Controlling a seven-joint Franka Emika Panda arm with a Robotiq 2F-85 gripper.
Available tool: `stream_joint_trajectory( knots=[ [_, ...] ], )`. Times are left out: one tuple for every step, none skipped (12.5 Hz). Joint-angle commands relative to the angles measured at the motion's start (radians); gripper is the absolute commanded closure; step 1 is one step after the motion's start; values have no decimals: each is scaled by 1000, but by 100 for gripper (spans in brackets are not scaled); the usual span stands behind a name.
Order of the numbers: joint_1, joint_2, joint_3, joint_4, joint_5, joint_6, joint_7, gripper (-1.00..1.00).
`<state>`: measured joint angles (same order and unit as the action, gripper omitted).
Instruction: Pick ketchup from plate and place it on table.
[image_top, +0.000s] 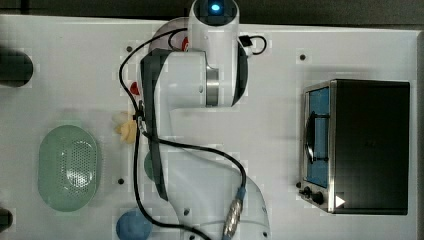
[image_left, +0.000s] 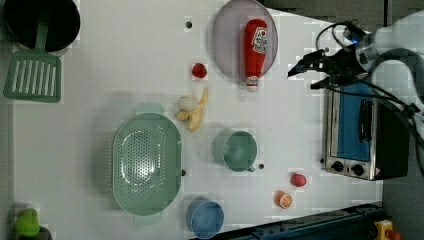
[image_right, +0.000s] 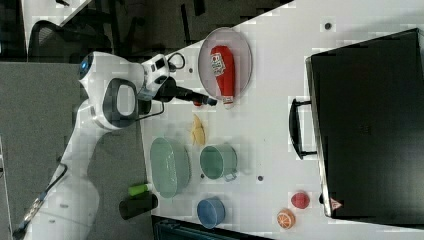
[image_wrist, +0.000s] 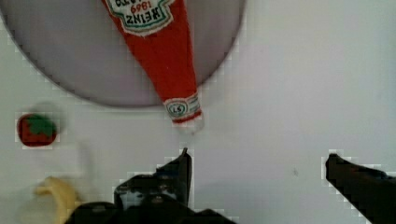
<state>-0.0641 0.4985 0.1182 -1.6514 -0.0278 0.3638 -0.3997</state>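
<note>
The ketchup (image_left: 255, 47) is a slim red bottle lying on the lilac-grey plate (image_left: 227, 40), with its whitish cap reaching over the plate's rim onto the white table (image_left: 125, 60). In the left view my gripper (image_left: 303, 79) hovers to the right of the plate, level with the cap end and apart from the bottle, open and holding nothing. The wrist view has the ketchup (image_wrist: 163, 56) on the plate (image_wrist: 70, 56), its cap pointing toward the gap of my gripper (image_wrist: 257, 161), nearer one dark finger (image_wrist: 183, 165). The right view shows the ketchup (image_right: 224, 70) too.
A toaster oven (image_left: 357, 132) stands just below the gripper in the left view. A strawberry (image_left: 199, 70) and a banana (image_left: 195, 110) lie near the plate. A green mug (image_left: 235, 150), a green basket (image_left: 146, 162), a blue bowl (image_left: 205, 218) and a red ball (image_left: 298, 180) sit farther off.
</note>
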Motion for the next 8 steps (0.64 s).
stream_joint_trajectory(
  knots=[
    [32,56,21,118,-53,52,-130,-100],
    [42,90,21,138,-62,84,-130,-100],
    [51,123,21,151,-66,115,-131,-100],
    [59,154,20,161,-80,145,-130,-100],
    [64,183,19,165,-102,168,-131,-100],
    [66,205,19,166,-117,202,-131,-100],
    [66,223,18,166,-122,240,-131,-100],
    [66,240,17,166,-123,271,-131,-100]
  ],
)
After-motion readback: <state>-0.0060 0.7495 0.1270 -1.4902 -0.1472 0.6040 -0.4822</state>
